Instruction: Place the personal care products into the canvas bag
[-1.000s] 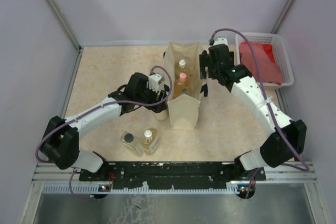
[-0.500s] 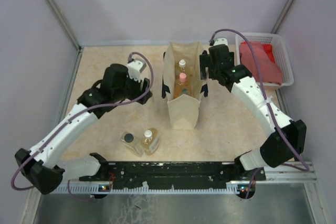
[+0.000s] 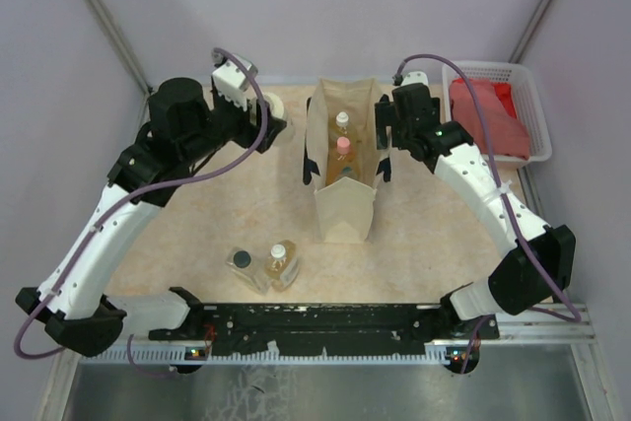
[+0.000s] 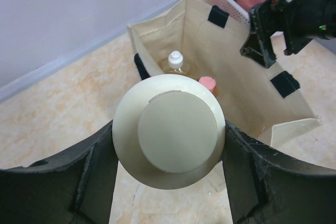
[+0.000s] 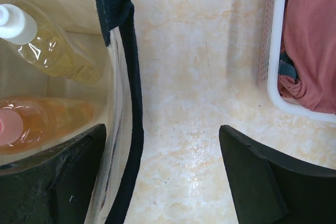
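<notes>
Top external view: shows the left gripper [image 3: 264,128] up off the table [image 3: 424,229], to the left of the canvas bag [image 3: 345,206] and clenched on the cream container [image 3: 275,111]. Left wrist view confirms the grasp. Looks straight at the container's round end, pinched between the two dark fingers [image 4: 97,169], one pressed to each side. Places the container short of the bag's open mouth, with the bag beyond and below it.

Finds the bag upright near the middle of the table, mouth open. Shows two bottles of amber liquid inside it: a white-capped bottle [image 3: 342,120] toward the far end and a pink-capped bottle [image 3: 343,145] just nearer.

Finds the right gripper [image 3: 383,135] at the bag's right wall, jaws spread wide. Right wrist view puts that wall and its dark strap [image 5: 126,77] between the fingers, close to the left one, with nothing clamped. Cannot tell whether finger and canvas touch.

Shows two more products on the table near the front edge, left of the bag and well apart from it: a dark-capped bottle [image 3: 241,260] and a second white-capped bottle [image 3: 279,252], side by side and touching.

Puts a white basket [image 3: 532,110] at the far right corner, holding a red cloth [image 3: 488,115].
</notes>
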You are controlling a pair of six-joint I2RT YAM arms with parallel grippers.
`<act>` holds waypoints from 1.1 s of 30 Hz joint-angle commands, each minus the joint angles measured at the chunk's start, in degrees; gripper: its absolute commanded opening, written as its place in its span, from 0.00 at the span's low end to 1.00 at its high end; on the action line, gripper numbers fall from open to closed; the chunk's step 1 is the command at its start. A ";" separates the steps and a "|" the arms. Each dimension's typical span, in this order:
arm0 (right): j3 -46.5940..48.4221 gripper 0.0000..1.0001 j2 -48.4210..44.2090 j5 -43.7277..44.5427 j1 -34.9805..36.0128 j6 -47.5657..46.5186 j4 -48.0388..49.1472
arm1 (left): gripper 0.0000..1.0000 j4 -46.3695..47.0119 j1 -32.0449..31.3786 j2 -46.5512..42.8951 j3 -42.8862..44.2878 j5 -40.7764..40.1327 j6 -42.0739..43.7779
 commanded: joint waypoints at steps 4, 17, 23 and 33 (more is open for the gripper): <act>0.61 0.89 -1.04 0.77 -0.25 -1.01 1.34 | 0.00 17.48 0.16 3.81 3.70 14.84 -1.03; 0.67 0.89 -0.69 0.90 -0.67 -0.92 1.30 | 0.00 25.05 0.00 8.45 1.26 30.11 -6.03; 1.07 0.89 -0.08 0.53 -0.69 -0.84 1.43 | 0.00 27.87 -0.65 7.73 -6.86 33.14 -8.39; 1.50 0.89 0.55 0.16 -0.69 -0.92 1.34 | 0.00 30.27 -1.35 11.47 -11.30 33.62 -6.43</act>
